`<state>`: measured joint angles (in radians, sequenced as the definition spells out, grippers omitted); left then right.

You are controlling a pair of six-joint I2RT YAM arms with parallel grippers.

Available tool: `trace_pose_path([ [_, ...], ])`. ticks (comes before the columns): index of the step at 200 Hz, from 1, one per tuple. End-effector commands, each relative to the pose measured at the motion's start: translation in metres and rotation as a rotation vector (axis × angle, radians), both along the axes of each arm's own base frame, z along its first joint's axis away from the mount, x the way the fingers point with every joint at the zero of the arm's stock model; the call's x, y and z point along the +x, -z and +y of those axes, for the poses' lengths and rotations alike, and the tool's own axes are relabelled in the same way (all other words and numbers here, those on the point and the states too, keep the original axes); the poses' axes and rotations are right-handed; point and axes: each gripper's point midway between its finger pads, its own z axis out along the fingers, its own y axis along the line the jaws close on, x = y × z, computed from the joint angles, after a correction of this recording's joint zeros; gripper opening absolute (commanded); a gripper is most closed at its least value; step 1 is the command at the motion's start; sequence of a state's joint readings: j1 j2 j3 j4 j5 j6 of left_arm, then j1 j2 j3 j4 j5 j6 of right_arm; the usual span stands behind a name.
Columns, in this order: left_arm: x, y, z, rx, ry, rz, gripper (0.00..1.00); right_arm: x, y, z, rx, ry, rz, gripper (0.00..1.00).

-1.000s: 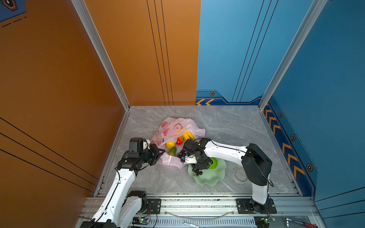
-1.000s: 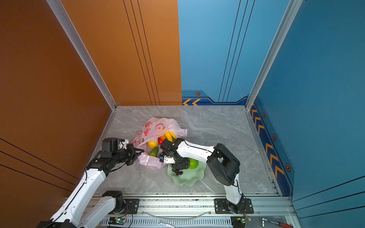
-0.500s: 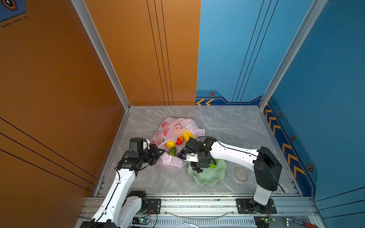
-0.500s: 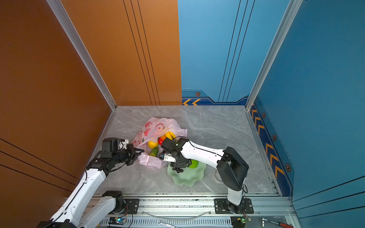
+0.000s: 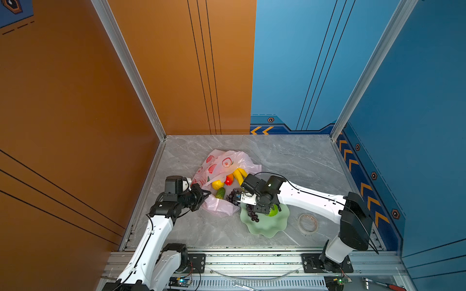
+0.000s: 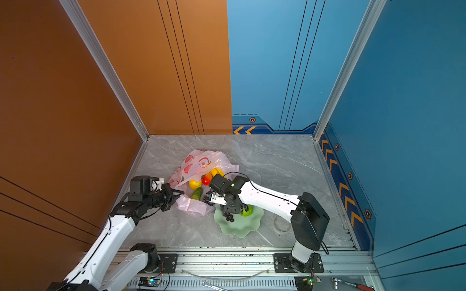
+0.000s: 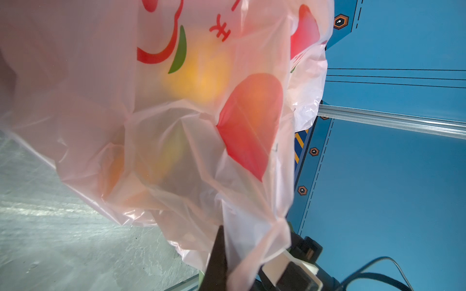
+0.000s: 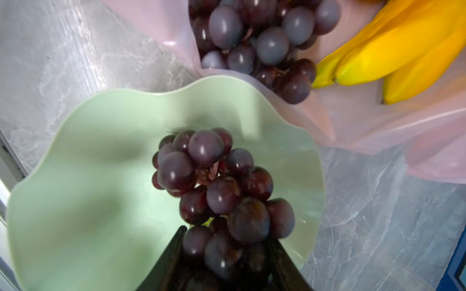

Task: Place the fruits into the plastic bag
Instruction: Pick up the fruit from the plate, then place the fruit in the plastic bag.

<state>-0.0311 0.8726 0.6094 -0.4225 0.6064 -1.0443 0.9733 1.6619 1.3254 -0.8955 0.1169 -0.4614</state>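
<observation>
In the right pincer (image 8: pixel 227 239) now: grapes (image 8: pixel 214 181)

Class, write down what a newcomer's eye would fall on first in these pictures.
The pink plastic bag mid-table, with bright yellow bananas showing in its mouth. Next, the dark grape bunch gripped by the right hand over the pale green plate, beside the bag.

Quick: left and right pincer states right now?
Left pincer: closed on the bag.
Right pincer: closed on grapes, over the plate.
</observation>
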Motion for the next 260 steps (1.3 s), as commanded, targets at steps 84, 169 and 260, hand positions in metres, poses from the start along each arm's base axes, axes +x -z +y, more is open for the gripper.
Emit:
trace_pose_path([
  [84,-0.002,0.011,0.003,0.023,-0.001,0.017,0.00,0.008,-0.094,-0.015,0.404,0.217,-0.074,0.44],
  [169,-0.001,0.012,0.002,0.024,0.006,0.019,0.00,0.023,-0.190,0.003,0.724,0.284,-0.155,0.43],
  [260,0.005,0.008,-0.002,0.007,0.010,0.006,0.00,0.048,-0.209,0.076,0.832,0.216,-0.121,0.43],
])
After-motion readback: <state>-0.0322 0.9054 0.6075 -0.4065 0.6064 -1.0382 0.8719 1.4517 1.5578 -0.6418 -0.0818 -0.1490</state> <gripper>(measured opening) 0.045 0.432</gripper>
